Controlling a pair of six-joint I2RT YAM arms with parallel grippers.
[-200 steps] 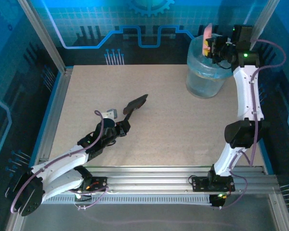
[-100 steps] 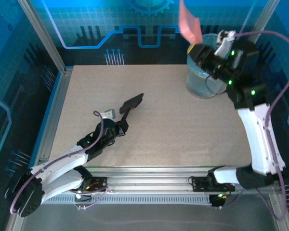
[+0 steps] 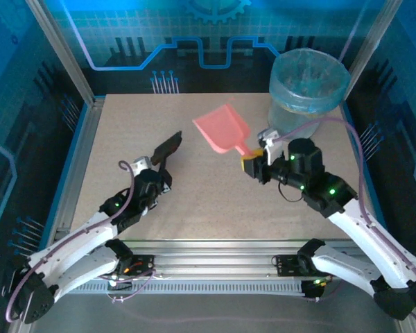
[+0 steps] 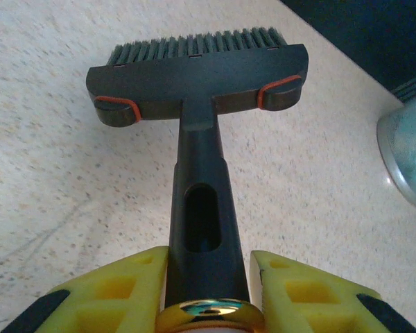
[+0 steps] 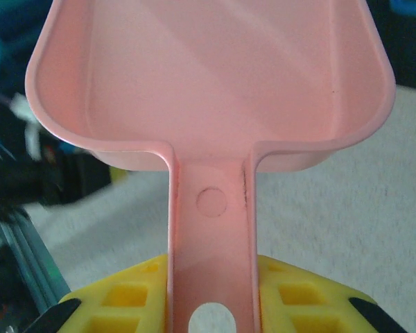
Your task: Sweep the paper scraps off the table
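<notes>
The large flat beige speckled table (image 3: 215,208) with its silver-blue metal frame lay beneath both arms. The left gripper (image 3: 158,168) was over the left half of the board, its jaws clamped on the handle of a dark grey plastic hand brush (image 3: 168,146) with orange accents on its head. In the left wrist view the yellow fingers (image 4: 125,288) of that gripper (image 4: 208,295) pressed against either side of the slotted handle, and the brush (image 4: 197,76) reached forward over the table (image 4: 69,159) with its bristles pointing away from the jaws; whether they touched the surface could not be told. The right gripper (image 3: 253,165) was near the middle of the board, its jaws closed on the handle of a pink plastic dustpan (image 3: 222,130) whose scoop opened toward the far left. In the right wrist view the yellow pads (image 5: 125,298) of this gripper (image 5: 211,302) flanked the flat handle, with the dustpan (image 5: 208,83) spreading out ahead of them and the table (image 5: 347,215) below. A translucent blue round bin (image 3: 308,76) stood at the far right corner, beyond the right gripper; its rounded wall (image 4: 409,152) also showed at the right edge of the left wrist view.
</notes>
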